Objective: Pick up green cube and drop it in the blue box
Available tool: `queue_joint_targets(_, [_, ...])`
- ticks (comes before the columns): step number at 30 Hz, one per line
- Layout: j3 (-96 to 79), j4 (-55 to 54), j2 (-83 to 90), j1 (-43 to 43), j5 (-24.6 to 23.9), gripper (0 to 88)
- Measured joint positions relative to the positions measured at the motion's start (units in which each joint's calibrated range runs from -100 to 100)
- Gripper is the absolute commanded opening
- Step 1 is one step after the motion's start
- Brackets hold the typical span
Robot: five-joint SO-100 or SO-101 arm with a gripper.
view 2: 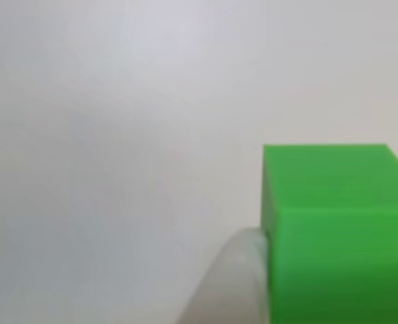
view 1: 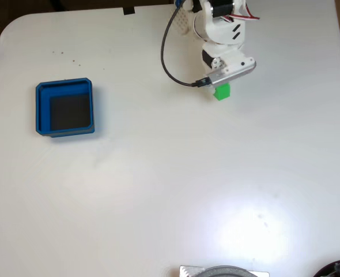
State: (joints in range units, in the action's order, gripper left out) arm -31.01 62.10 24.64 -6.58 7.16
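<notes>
Lifted bright green, plain-faced cube (view 2: 334, 229) (held in the grip).

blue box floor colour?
Dark, near black, inside blue walls; the blue box shows best in the fixed view.

The white plastic robot arm (view 1: 223, 36) seen in the fixed view is built of rounded, glossy printed shells stacked in blocky segments. Black servo housings (view 1: 215, 9) sit between the white parts near the top edge, and another dark round motor face (view 1: 210, 57) shows lower down. Thin red wires (view 1: 248, 16) loop out at the upper right of the arm. A black cable (view 1: 169, 55) curves down its left side to a small plug at a pale grey, oblong wrist block (view 1: 234, 70). In the other view, a blurred, translucent whitish rounded finger tip (view 2: 236, 283) rises from the lower edge.
</notes>
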Motion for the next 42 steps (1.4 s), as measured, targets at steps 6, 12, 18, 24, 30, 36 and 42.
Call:
queue_joint_targets(6, [6.71, 0.00, 0.00, 5.12, -3.37, 1.8])
queue_joint_targets(12, [13.42, 0.00, 0.00, 6.61, -3.57, 1.8])
queue_joint_targets(18, [13.69, 0.00, 0.00, 6.61, -3.57, 1.8])
queue_joint_targets(24, [14.68, 0.00, -0.08, 10.02, -3.66, 1.8])
queue_joint_targets(30, [17.09, 0.00, -0.08, 21.90, -3.76, 1.8])
queue_joint_targets(36, [17.09, 0.00, -0.50, 33.27, -3.91, 1.8])
queue_joint_targets(42, [17.09, 0.00, -7.44, 37.75, -3.91, 1.8])
